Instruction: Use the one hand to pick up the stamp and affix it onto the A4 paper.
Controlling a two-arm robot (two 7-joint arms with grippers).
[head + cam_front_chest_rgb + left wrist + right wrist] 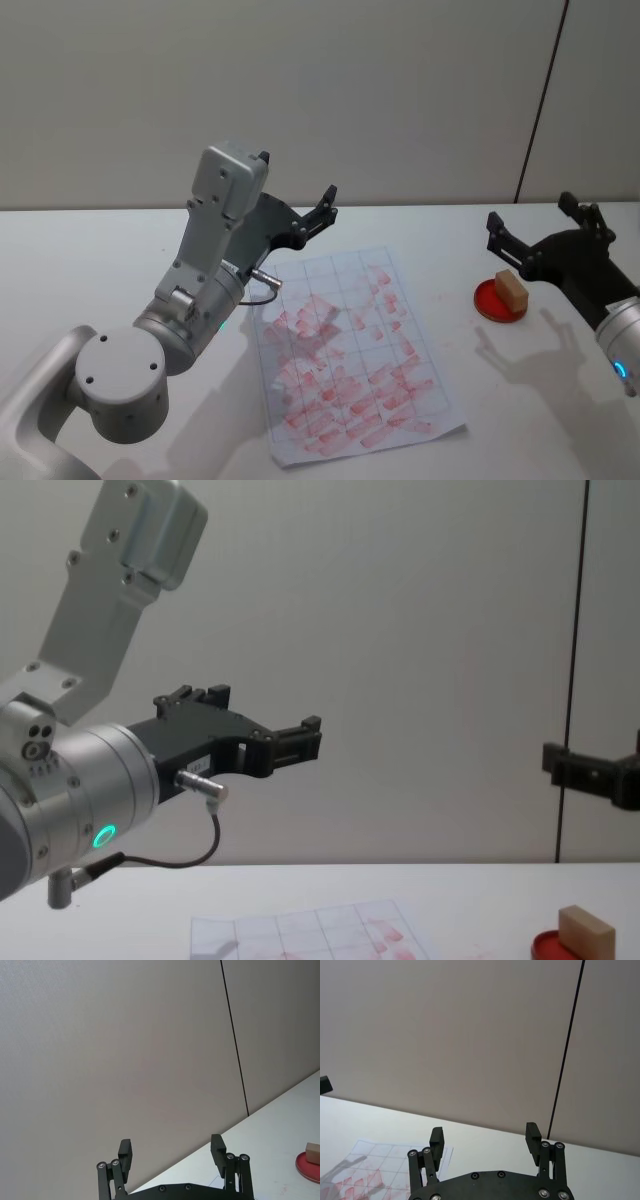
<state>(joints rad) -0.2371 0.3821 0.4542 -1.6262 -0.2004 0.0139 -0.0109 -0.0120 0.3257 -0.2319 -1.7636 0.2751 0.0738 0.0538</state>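
Your bench (100,250) carries the paper (350,350) flat at centre, ready for printing. The left gripper (171,1146) hangs spread and idle over its far edge. The right gripper (484,1135), also spread, hovers beside the pad (486,301), where the stamp (511,289) sits inking.

My left arm (205,255) bent upward at the elbow, left gripper (171,1149) held in the air pointing forward, spread wide, my right gripper (533,215) raised on my right, likewise wide apart
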